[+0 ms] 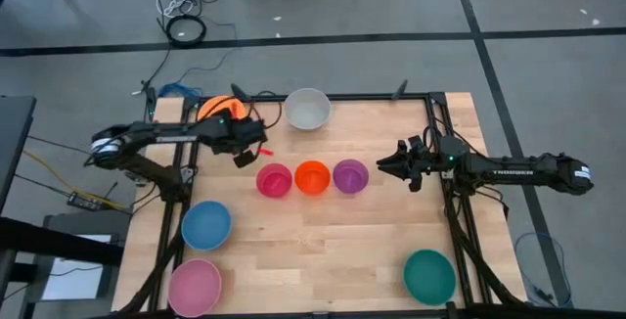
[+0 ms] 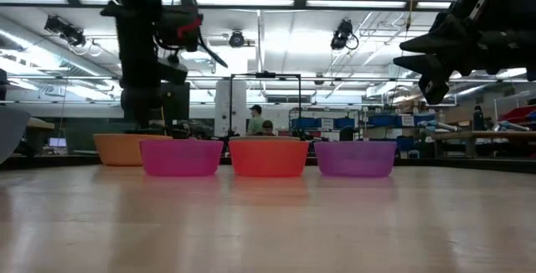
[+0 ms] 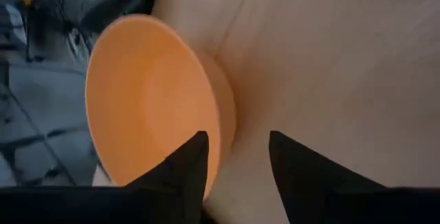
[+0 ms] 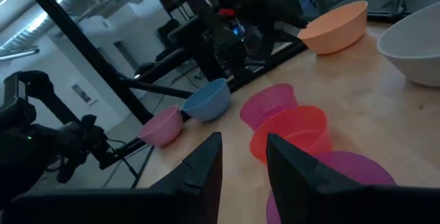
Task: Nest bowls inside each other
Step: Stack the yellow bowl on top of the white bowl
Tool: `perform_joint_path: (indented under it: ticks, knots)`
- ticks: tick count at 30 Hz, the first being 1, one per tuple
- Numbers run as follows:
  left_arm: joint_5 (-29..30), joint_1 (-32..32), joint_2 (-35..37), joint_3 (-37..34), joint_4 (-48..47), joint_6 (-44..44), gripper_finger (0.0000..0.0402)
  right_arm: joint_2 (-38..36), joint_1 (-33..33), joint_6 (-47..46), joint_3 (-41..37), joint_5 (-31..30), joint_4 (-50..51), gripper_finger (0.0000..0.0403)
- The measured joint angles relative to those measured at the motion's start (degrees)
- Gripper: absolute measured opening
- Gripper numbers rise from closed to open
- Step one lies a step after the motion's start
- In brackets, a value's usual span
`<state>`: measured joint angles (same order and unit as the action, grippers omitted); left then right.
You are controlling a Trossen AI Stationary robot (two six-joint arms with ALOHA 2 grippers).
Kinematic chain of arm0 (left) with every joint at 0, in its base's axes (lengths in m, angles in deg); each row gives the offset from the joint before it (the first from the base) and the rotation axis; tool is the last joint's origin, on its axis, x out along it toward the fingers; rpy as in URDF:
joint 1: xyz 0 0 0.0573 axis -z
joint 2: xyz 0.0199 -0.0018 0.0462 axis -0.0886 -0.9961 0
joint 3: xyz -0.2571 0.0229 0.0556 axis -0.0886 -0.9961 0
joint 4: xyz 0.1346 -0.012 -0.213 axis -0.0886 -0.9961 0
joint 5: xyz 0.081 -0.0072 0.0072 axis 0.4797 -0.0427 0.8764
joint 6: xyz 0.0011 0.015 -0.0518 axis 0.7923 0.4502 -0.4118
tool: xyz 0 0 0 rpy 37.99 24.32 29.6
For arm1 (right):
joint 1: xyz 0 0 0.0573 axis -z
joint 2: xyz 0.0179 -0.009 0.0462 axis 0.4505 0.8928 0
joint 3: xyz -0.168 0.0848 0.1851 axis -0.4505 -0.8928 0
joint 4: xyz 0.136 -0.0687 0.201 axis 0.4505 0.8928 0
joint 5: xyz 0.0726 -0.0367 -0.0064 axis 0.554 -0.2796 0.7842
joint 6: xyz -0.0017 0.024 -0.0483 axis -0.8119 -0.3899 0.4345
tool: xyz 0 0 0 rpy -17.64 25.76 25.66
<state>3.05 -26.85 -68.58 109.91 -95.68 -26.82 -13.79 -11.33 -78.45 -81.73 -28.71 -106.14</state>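
Note:
The orange bowl (image 1: 217, 109) stands on its base at the table's far left, partly under my left arm. My left gripper (image 3: 237, 159) hovers open just over the bowl's right rim (image 3: 218, 124), its fingers clear of it. The grey-white bowl (image 1: 307, 109) sits at the far middle. Magenta (image 1: 275, 180), red-orange (image 1: 312, 177) and purple (image 1: 350, 176) small bowls form a row at the centre. Blue (image 1: 206, 224) and light pink (image 1: 194, 287) bowls stand near left, and the teal bowl (image 1: 429, 275) near right. My right gripper (image 1: 384, 165) waits open, raised, right of the purple bowl.
Black frame rails (image 1: 440, 133) run along the table's left and right sides and its far edge. Bare wood lies between the centre row and the near edge. Beyond the table, the low view shows a workshop room with people far off.

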Motion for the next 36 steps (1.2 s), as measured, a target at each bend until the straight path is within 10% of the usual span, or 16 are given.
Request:
perform_joint_path:
  ticks: [27,36]
  knots:
    - [-8.74,-13.06,-13.11,-0.3,7.39,2.01,0.0165,-0.01,5.76,-0.63,0.07,3.95,-0.65,0.0103]
    - [-9.62,-13.0,-16.15,-0.3,9.59,-0.03,0.0024,0.0,5.83,-0.7,0.09,3.93,-1.25,0.0103]
